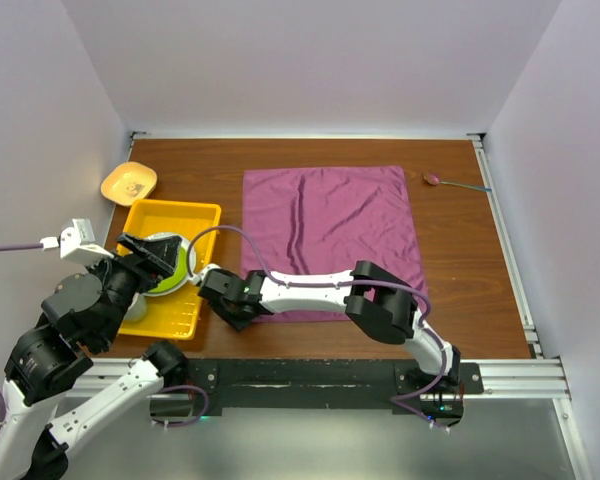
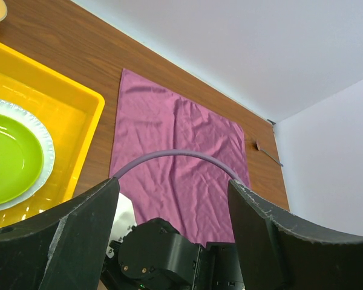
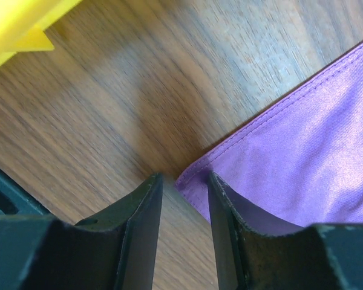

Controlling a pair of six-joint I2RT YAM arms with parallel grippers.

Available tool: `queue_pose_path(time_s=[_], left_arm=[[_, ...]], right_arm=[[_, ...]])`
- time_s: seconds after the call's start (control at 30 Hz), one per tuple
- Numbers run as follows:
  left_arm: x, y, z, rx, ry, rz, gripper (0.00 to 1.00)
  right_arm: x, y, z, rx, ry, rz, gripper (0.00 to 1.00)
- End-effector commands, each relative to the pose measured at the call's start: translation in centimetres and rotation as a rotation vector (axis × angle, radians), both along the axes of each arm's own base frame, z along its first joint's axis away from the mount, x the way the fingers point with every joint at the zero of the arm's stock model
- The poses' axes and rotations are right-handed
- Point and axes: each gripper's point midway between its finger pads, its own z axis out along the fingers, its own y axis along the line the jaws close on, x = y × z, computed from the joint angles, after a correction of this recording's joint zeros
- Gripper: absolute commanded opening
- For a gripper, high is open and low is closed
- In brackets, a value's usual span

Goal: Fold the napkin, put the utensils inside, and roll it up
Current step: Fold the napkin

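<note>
White walls close in a brown wooden table [image 1: 460,280], and you work from its near edge. At the far left sits a small pale orange bowl [image 1: 128,182]. Next to it is a yellow plastic tray [image 1: 175,210] with a round green plate [image 2: 9,154] inside, resting on a white one.

Your left gripper [image 1: 150,255] hangs above that tray. Its jaws are wide apart and hold nothing. It looks parked there so it is out of the way of the cloth.

Your right arm reaches across to the left, low over the table. The right gripper [image 3: 184,181] is at the near left corner of the soft plum-purple cloth napkin [image 1: 325,235]. Its jaws have only a narrow gap, and the tip of the corner pokes into that gap. They do not squeeze the cloth yet; you can see wood between them. A corner is a good place to pinch, because lifting it lets you fold the cloth over.

The napkin lies flat and open in the middle of the table, with a few soft wrinkles. No fold is made yet, so this looks like the very start.

At the far right corner lies a thin spoon with a purple head [image 1: 435,180], well apart from the napkin. It will need fetching later.
</note>
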Motion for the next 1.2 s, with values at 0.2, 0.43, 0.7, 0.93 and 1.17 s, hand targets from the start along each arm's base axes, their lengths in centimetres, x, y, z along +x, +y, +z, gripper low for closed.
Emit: queue_pose_path(time_s=[0.2, 0.43, 0.7, 0.93, 1.17], left_arm=[[0.3, 0.2, 0.9, -0.014, -0.027, 0.023, 0.78], [0.5, -0.2, 0.7, -0.016, -0.016, 0.014, 0.78], [0.6, -0.7, 0.1, -0.029, -0.002, 0.0, 0.78], [1.4, -1.3, -0.5, 0.011, 0.012, -0.004, 0.78], [2.9, -2.5, -1.4, 0.071, 0.023, -0.019, 0.79]], right_arm=[[-1.9, -1.2, -3.6, -0.068, 0.036, 0.003, 0.16], [-1.7, 1.2, 0.5, 0.032, 0.041, 0.011, 0.0], [-1.2, 1.4, 4.1, 0.127, 0.068, -0.025, 0.0], [4.8, -1.4, 6.9, 0.344, 0.214, -0.169, 0.0], [18.4, -12.4, 8.2, 0.484, 0.312, -0.424, 0.0]])
